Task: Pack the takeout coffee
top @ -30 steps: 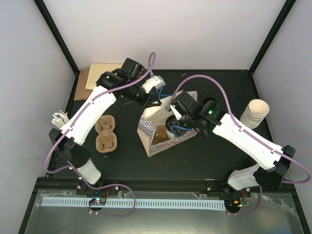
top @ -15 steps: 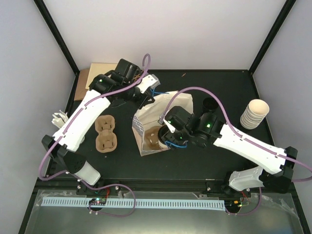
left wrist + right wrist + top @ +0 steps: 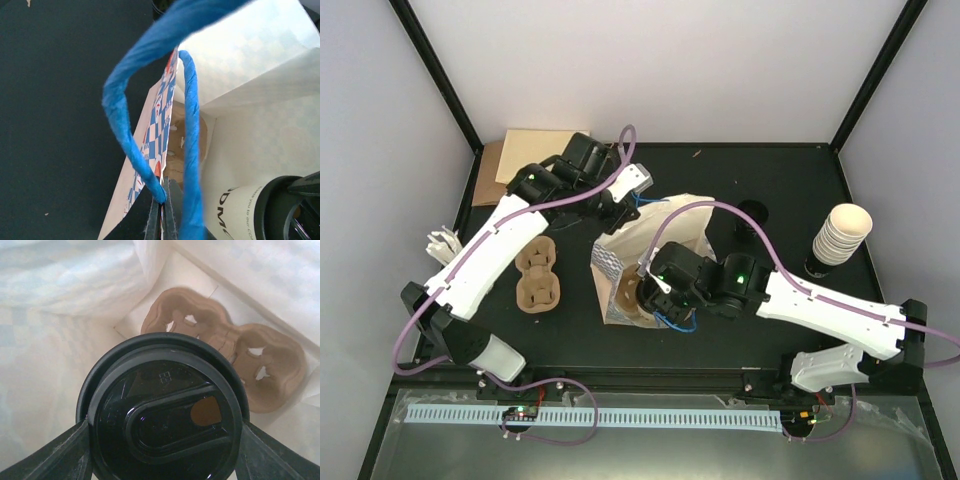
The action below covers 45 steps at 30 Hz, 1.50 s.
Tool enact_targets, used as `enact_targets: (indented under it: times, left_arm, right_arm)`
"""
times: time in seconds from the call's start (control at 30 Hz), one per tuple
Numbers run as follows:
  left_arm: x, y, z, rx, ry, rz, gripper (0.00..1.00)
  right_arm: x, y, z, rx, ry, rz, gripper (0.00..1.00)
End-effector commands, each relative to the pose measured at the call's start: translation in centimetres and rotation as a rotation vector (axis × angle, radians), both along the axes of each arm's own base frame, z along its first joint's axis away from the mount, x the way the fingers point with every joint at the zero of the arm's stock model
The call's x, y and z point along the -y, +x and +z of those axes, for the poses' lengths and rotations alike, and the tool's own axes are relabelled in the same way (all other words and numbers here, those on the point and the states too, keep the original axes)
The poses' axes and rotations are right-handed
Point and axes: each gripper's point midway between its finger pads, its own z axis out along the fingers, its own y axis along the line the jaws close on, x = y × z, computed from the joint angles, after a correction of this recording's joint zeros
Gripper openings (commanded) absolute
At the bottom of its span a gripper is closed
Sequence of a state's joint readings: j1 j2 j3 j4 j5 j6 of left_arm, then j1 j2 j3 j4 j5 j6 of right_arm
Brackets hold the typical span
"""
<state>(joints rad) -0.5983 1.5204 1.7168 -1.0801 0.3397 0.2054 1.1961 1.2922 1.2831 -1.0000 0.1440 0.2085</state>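
Takeout coffee [image 3: 162, 420], a cream-white paper cup closed by a round black plastic lid, is found inside the blue-checked white paper bag [image 3: 635, 235], whose open mouth is turned toward the near side of the table. At the bag's left, the left gripper [image 3: 162, 220] is seen pinched fully together on the blue twisted-paper handle [image 3: 120, 115] at the bag's rim. The takeout coffee is gripped at its sides between the widely spread fingers [image 3: 55, 455] of the right gripper [image 3: 162, 445], which is inserted in the bag's mouth. Beyond the cup, a brown moulded-pulp two-cup carrier [image 3: 235, 355] is seen lying on the bag's floor; whether the cup touches it cannot be told.

On the black tabletop [image 3: 770, 170], a second brown pulp carrier [image 3: 538, 275] is set left of the bag. Flat brown cardboard sheets [image 3: 525, 155] are laid at the far left corner. A black cylinder [image 3: 752, 215] is placed right of the bag, and a tall stack of nested cream cups [image 3: 840, 235] near the right edge. Plain white walls [image 3: 670, 60] are framed by black posts [image 3: 438, 78].
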Motion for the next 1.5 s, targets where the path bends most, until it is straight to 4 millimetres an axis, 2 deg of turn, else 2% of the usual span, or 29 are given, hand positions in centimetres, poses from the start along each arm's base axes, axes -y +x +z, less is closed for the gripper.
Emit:
enact_targets:
  times: [0.0, 0.2, 0.43, 0.7, 0.9, 1.07, 1.2, 1.27, 1.47]
  left_arm:
    - [0.0, -0.8, 0.8, 0.068, 0.015, -0.001, 0.01]
    - [0.2, -1.6, 1.4, 0.096, -0.003, -0.01, 0.02]
    - [0.2, -2.2, 3.0, 0.144, -0.026, -0.022, 0.01]
    - [-0.2, -2.6, 3.7, 0.17, -0.019, -0.02, 0.02]
    - [-1.0, -3.1, 4.0, 0.22, -0.014, -0.008, 0.02]
    - [-1.5, -3.7, 4.4, 0.25, -0.019, -0.017, 0.02]
    - [-1.4, -3.8, 3.8, 0.253, -0.005, -0.029, 0.01]
    - [-1.8, -4.4, 4.6, 0.279, -0.02, -0.03, 0.02]
    - [-2.4, -4.2, 4.4, 0.308, -0.001, -0.004, 0.02]
  right_arm:
    - [-0.1, 1.2, 1.9, 0.091, 0.064, -0.042, 0.53]
    - [0.4, 2.7, 3.6, 0.188, 0.084, -0.088, 0.53]
    - [0.3, 4.4, 4.1, 0.282, 0.025, -0.098, 0.5]
    - [-0.8, 4.4, 5.7, 0.376, 0.112, -0.01, 0.55]
    - [-0.6, 4.4, 4.7, 0.454, 0.051, 0.094, 0.57]
    - [-0.8, 5.1, 4.7, 0.501, -0.004, 0.125, 0.56]
    - [-1.2, 5.4, 4.7, 0.534, -0.048, 0.168, 0.57]
    - [-1.3, 5.5, 4.5, 0.547, -0.072, 0.187, 0.57]
    - [-1.4, 5.1, 2.9, 0.568, -0.133, 0.295, 0.56]
